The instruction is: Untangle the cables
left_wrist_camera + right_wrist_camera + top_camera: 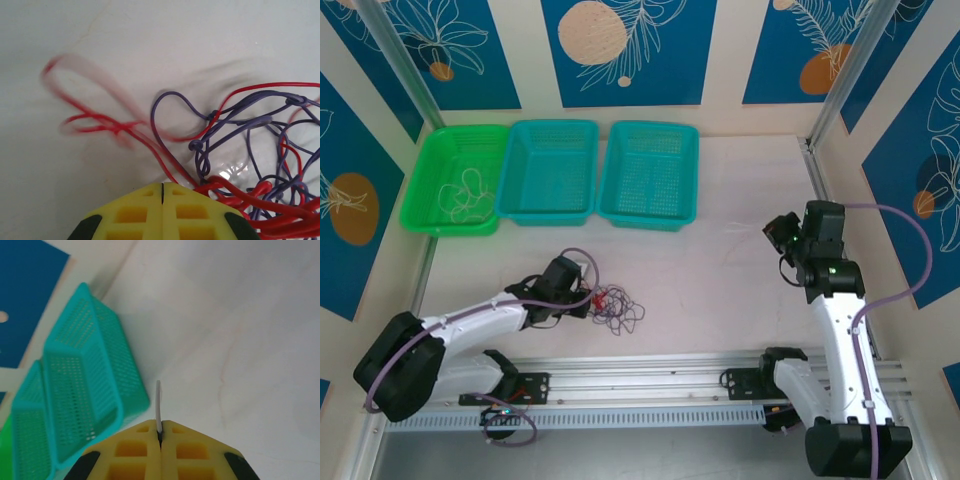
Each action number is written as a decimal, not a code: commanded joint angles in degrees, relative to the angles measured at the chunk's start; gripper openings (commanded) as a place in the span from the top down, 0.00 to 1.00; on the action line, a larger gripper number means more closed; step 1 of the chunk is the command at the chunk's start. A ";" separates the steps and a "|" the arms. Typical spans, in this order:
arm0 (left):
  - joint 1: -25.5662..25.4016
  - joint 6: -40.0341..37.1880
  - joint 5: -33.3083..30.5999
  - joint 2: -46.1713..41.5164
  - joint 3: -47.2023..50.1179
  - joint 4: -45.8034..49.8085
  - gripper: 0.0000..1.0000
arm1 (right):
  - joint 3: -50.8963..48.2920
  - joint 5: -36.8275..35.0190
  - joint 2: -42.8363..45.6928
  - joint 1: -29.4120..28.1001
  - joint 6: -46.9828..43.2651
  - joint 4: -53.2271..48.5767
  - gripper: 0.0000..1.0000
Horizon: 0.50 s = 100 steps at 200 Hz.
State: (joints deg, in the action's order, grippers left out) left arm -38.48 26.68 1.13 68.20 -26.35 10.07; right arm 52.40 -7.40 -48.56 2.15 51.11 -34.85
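Note:
The cables lie as a small tangle of red and dark purple wires on the white table in front of the left arm. My left gripper sits at the tangle's left edge. In the left wrist view its yellow jaws are pressed shut with nothing seen between them. Red wires run under the right finger, next to purple loops. My right gripper hangs over the table's right side, shut on a whitish cable that sticks out past the fingertips.
Three baskets line the back: a green one holding thin whitish wires, and two teal ones. The teal baskets lie left of the right gripper. An aluminium rail runs along the near edge.

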 commanded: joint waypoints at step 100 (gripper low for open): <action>0.60 -16.02 10.40 -20.57 -9.70 -10.89 0.31 | 23.40 11.21 -15.37 -28.44 -13.51 2.49 1.00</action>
State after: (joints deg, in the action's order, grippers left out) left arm -38.26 18.74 2.11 49.01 -32.82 7.49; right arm 70.74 -0.54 -62.08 -23.35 41.82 -32.84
